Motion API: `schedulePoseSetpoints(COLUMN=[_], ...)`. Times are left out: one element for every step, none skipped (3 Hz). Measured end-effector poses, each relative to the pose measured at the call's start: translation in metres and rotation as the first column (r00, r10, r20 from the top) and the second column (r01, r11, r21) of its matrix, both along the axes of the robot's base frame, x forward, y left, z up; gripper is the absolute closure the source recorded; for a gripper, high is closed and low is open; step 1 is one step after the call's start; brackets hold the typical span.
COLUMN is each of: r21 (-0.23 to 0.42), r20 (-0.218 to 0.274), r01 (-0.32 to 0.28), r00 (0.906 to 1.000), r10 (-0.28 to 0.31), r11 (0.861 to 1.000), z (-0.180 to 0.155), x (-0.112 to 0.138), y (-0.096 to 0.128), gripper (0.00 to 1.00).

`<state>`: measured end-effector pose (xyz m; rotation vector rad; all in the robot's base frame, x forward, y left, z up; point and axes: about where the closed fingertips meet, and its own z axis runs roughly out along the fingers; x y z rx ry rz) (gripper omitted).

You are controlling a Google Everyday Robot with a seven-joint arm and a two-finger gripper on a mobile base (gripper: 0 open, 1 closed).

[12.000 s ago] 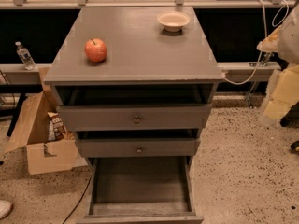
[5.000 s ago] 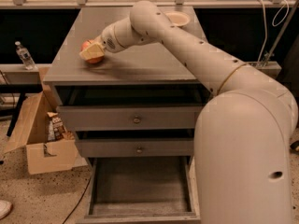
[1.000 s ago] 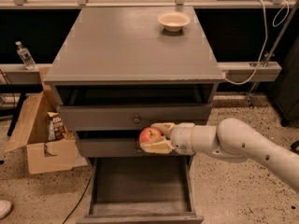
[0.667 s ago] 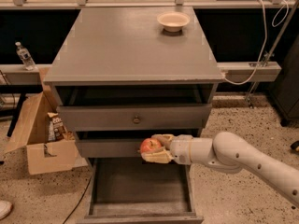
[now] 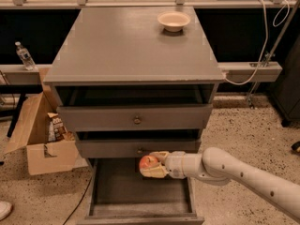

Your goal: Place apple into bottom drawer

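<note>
Just above the open bottom drawer (image 5: 133,193), claw (image 5: 153,165) grips apple (image 5: 146,162)

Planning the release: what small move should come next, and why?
Probably lower a little: the gripper holds the apple above the open bottom drawer, just below the front of the middle drawer, so it should descend before the jaws open.

High front view, gripper (image 5: 151,166) over bottom drawer (image 5: 123,187)

Red apple (image 5: 147,163) in hand (image 5: 151,166) above open bottom drawer (image 5: 125,192)
</note>
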<state>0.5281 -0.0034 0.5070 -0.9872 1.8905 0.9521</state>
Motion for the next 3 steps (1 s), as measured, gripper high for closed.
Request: schedulePoseSetpoints(r21=[0.0,-0.04,-0.087], r20=[0.0,-0.002,-0.016], r01=[0.0,0.031,0.079], r00=[1.0,0.9995,0.9966], r10=[0.0,-0.031,-0.081], r11=[1.0,0.999,0.993], z=[0.0,-0.032,-0.095], x=[0.0,0.0,0.006], y=[0.0,-0.003,-0.014], gripper=[1.0,1.0,1.0])
